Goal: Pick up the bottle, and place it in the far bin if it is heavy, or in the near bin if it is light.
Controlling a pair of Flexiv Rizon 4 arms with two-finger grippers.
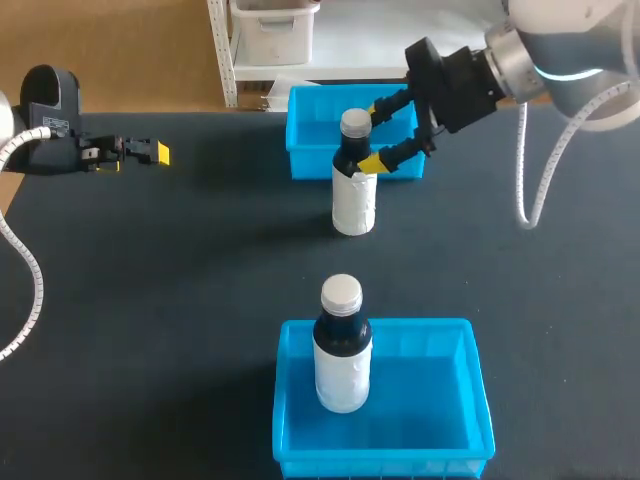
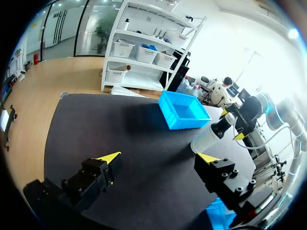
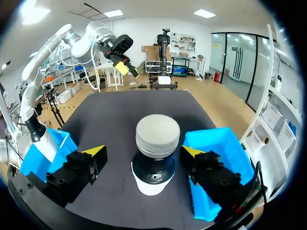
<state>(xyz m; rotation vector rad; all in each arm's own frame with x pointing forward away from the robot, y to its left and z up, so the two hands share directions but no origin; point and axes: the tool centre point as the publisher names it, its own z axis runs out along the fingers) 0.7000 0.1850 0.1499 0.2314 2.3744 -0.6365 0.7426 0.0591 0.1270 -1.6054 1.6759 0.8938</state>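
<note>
A dark bottle (image 1: 353, 190) with a white label and grey cap stands upright on the black table, just in front of the far blue bin (image 1: 303, 140). My right gripper (image 1: 376, 133) is at its neck, open. In the right wrist view the bottle (image 3: 154, 158) sits between the yellow-tipped fingers (image 3: 95, 153) with a gap on each side. A second, similar bottle (image 1: 342, 350) stands upright in the near blue bin (image 1: 440, 400). My left gripper (image 1: 140, 152) is at the table's far left, open and empty (image 2: 158, 158).
The far bin (image 3: 220, 153) holds nothing that I can see. In the left wrist view the far bin (image 2: 184, 111) lies ahead, with the bottle (image 2: 211, 136) and right gripper (image 2: 235, 125) beside it. Black table (image 1: 180, 280) stretches between the bins.
</note>
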